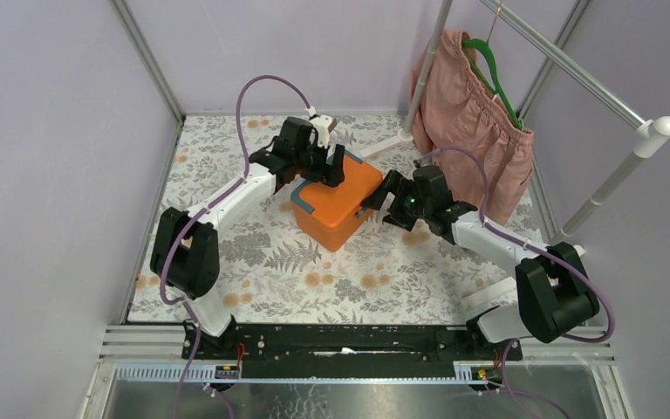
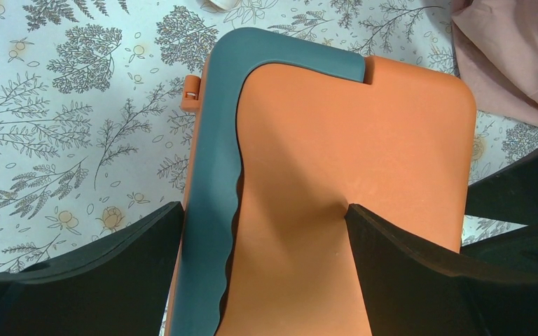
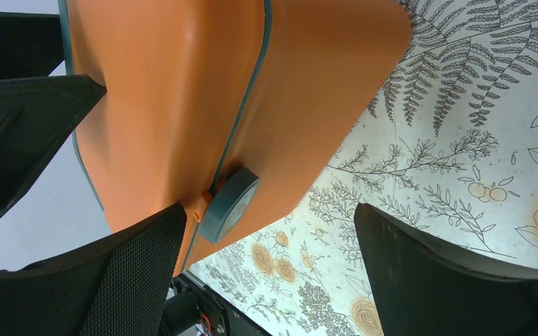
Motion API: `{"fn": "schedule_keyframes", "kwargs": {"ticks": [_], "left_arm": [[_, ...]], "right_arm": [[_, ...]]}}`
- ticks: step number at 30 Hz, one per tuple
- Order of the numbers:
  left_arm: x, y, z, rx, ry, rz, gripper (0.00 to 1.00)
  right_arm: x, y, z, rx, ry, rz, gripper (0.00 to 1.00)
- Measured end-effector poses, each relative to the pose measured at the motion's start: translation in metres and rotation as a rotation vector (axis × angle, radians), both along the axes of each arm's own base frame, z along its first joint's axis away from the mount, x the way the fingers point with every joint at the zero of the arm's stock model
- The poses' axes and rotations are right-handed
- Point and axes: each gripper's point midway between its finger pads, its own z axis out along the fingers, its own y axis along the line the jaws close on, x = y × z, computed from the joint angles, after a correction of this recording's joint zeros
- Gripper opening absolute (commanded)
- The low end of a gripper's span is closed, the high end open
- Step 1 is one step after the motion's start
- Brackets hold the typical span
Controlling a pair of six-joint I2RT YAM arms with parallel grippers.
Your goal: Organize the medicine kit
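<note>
Sitting shut mid-table on the floral-print tablecloth point(image 1: 253, 253), the orange rectangular plastic medicine kit point(image 1: 336, 205) has both claws released wide; the left gripper point(image 2: 265, 210) straddles its lid edge; the right gripper point(image 3: 270, 210) sits beside the round teal latch point(image 3: 230, 203); a glancing push could skid the box sideways.

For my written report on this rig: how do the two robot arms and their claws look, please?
Both the left arm and the right arm have white links and bulky black joints. A thin purple cable runs along each one. The left claw and the right claw are black, with two broad wedge-shaped fingers each.
</note>
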Motion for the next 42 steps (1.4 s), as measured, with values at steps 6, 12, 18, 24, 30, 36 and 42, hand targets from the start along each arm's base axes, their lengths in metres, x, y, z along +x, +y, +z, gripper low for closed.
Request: {"fn": "schedule_keyframes", "kwargs": {"ticks": [6,12,18,24,30,36,42], "left_arm": [[0.0,0.0,0.0,0.005,-0.003,0.001,0.92],[0.001,0.001,-0.001,0.012,-0.006,0.01,0.92],[0.001,0.002,-0.001,0.013,-0.007,0.012,0.92],[0.001,0.001,-0.001,0.012,-0.005,0.012,0.92],[0.0,-0.001,-0.001,0.011,-0.004,0.011,0.92],[-0.001,-0.002,-0.001,0.013,-0.004,0.011,0.92],[-0.001,-0.003,-0.002,0.014,-0.004,0.011,0.92]], "right_arm": [[0.0,-0.002,0.0,-0.029,0.017,0.001,1.0],[-0.004,-0.018,0.013,-0.099,-0.018,-0.024,1.0],[-0.014,-0.044,0.019,-0.153,-0.069,-0.106,1.0],[-0.027,-0.046,-0.033,-0.182,0.048,-0.1,1.0],[-0.019,-0.023,-0.063,-0.101,0.12,-0.069,1.0],[-0.01,-0.005,-0.061,0.007,0.111,-0.065,1.0],[-0.007,-0.001,-0.058,0.041,0.111,-0.066,1.0]]}}
